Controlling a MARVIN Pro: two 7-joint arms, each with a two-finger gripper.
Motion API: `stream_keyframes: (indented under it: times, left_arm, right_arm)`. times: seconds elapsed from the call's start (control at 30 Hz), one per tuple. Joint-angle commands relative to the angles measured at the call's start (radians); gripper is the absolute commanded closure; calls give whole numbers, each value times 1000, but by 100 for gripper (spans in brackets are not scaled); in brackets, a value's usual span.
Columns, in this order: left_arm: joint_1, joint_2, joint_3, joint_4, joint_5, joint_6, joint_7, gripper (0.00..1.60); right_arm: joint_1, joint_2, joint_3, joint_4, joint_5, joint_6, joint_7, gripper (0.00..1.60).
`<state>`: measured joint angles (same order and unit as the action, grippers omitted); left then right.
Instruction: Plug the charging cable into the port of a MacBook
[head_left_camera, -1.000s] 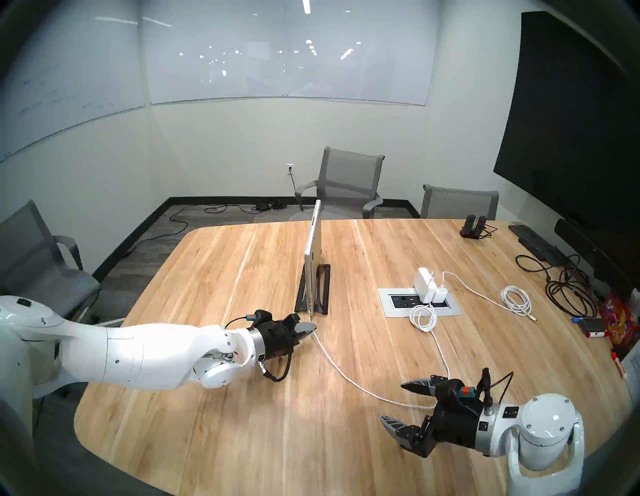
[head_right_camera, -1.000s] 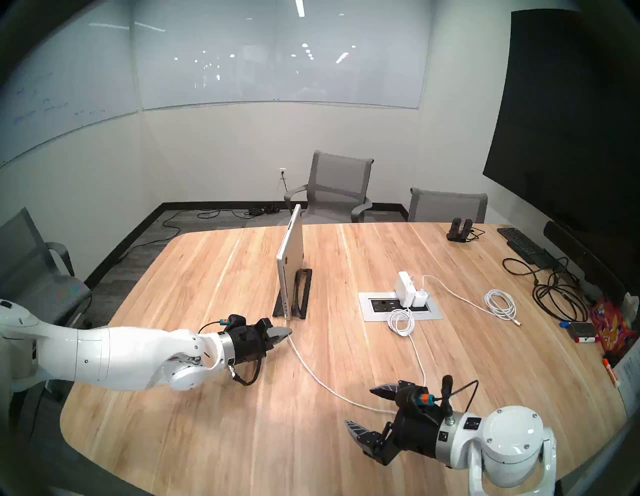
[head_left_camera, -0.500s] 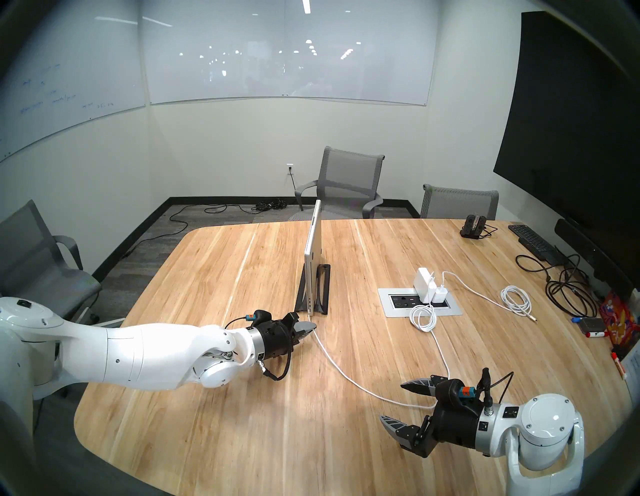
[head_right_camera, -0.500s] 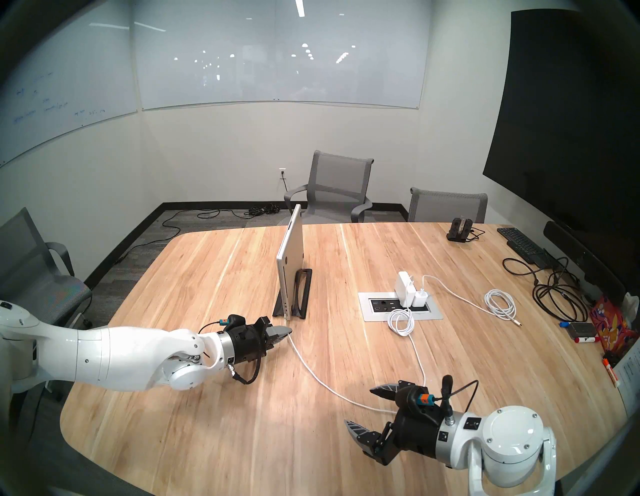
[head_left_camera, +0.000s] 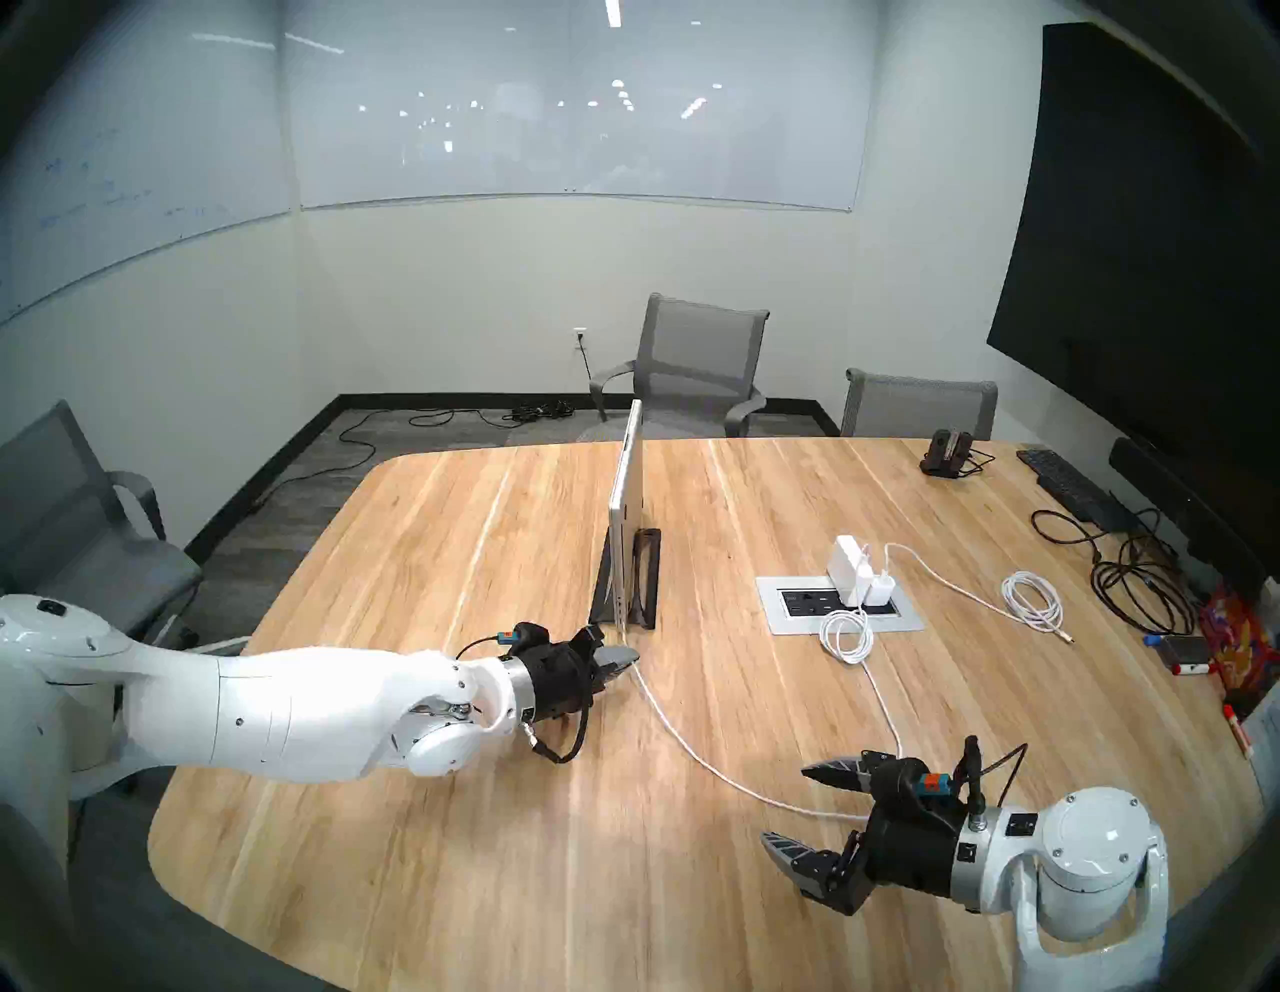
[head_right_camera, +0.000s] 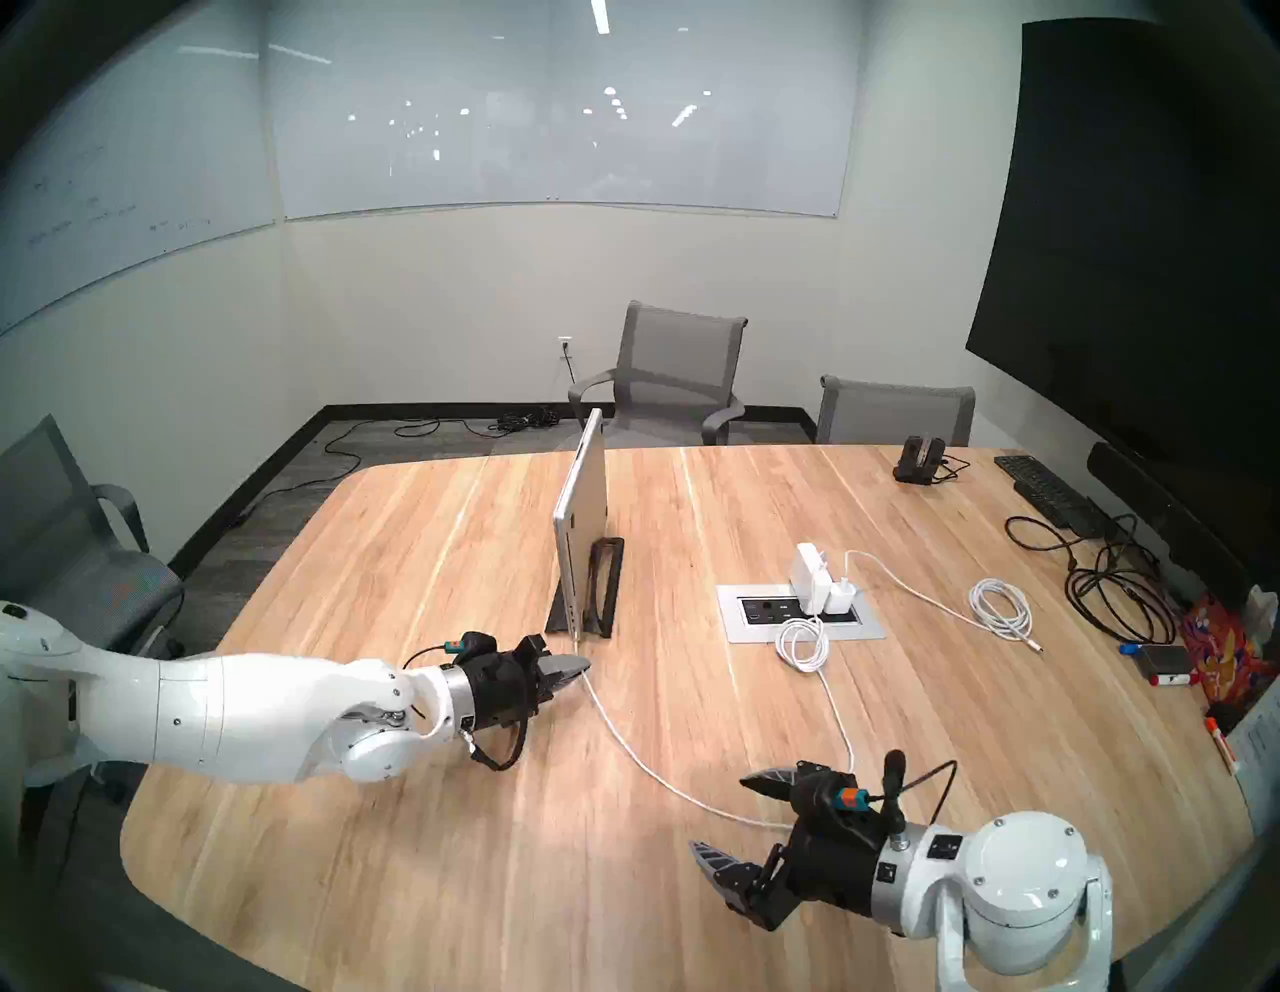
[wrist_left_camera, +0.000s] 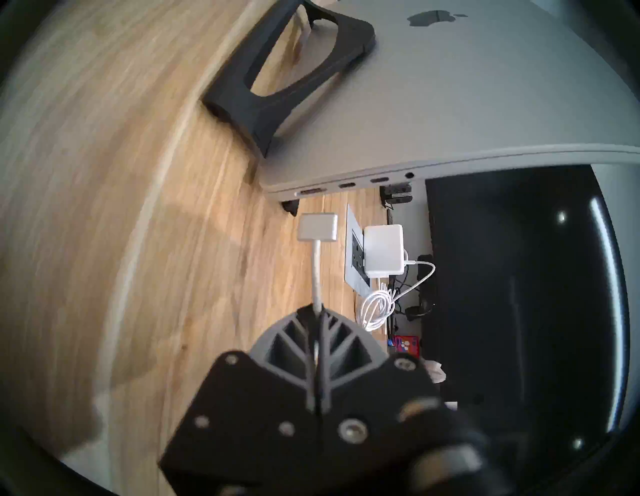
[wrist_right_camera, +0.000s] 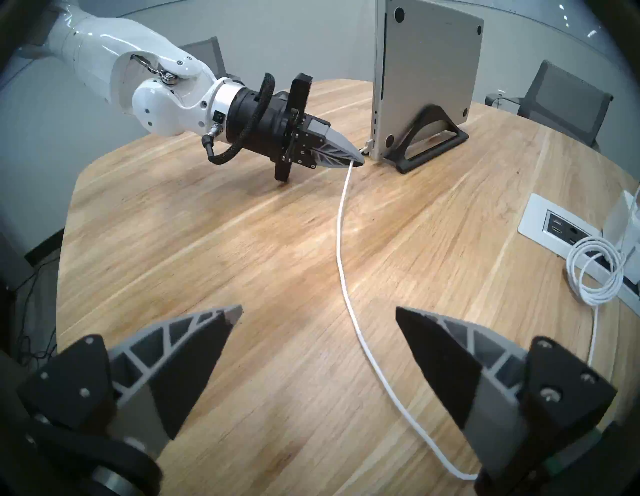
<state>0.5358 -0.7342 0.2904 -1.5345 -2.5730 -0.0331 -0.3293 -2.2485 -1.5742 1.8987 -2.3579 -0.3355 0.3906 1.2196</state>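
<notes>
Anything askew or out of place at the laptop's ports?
Yes: the charging cable connector sits short of the MacBook port edge, unplugged, pinched by its cord in the left gripper. Nothing looks damaged.

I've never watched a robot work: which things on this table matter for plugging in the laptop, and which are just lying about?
Part of the job:
- charging cable, pinched in the left claw
- MacBook, upright in its black stand
- white power brick

Lying about:
- coiled white cable
- black keyboard
- black cables
- right claw, open and empty
</notes>
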Motion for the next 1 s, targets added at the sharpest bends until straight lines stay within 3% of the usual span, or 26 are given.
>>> stream_keyframes:
  times: [0.0, 0.97]
  left_arm:
    - [18, -13, 12, 18, -4, -7, 12, 160]
    - [21, -36, 30, 52, -45, -25, 55, 160]
  right_arm:
    - [1, 1, 2, -17, 1, 0, 1, 0]
    - [2, -2, 3, -16, -1, -1, 4, 0]
